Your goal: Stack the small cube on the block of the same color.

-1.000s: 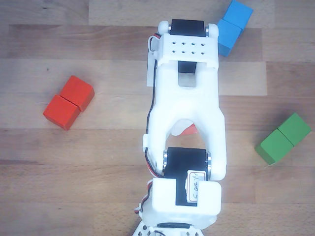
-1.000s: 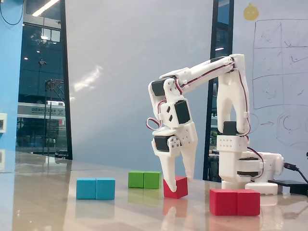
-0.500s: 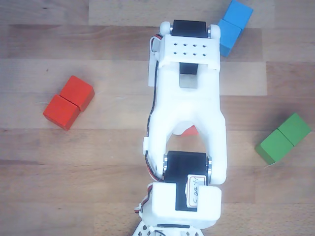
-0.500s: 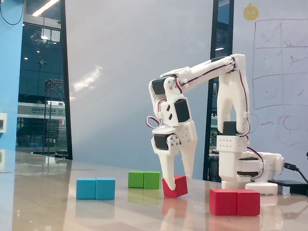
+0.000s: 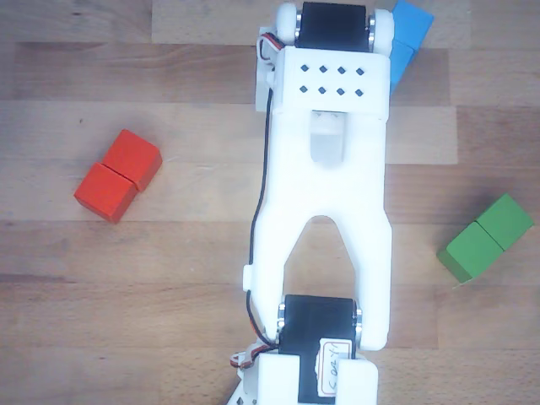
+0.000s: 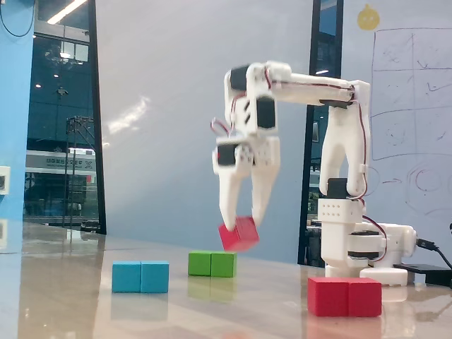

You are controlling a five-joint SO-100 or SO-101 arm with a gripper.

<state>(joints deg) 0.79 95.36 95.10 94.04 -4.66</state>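
In the fixed view my gripper (image 6: 242, 219) is shut on the small red cube (image 6: 239, 234) and holds it tilted, well above the table. The red two-cube block (image 6: 345, 296) lies on the table to the right of and below the cube; in the other view it (image 5: 118, 175) lies at the left, seam across its middle. In the other view the white arm (image 5: 325, 194) fills the centre and hides the gripper and the small cube.
A blue two-cube block (image 6: 140, 276) lies at the front left in the fixed view and shows partly behind the arm in the other view (image 5: 408, 38). A green two-cube block (image 6: 212, 263) lies behind, at the right in the other view (image 5: 485, 238). The arm's base (image 6: 357, 240) stands at right.
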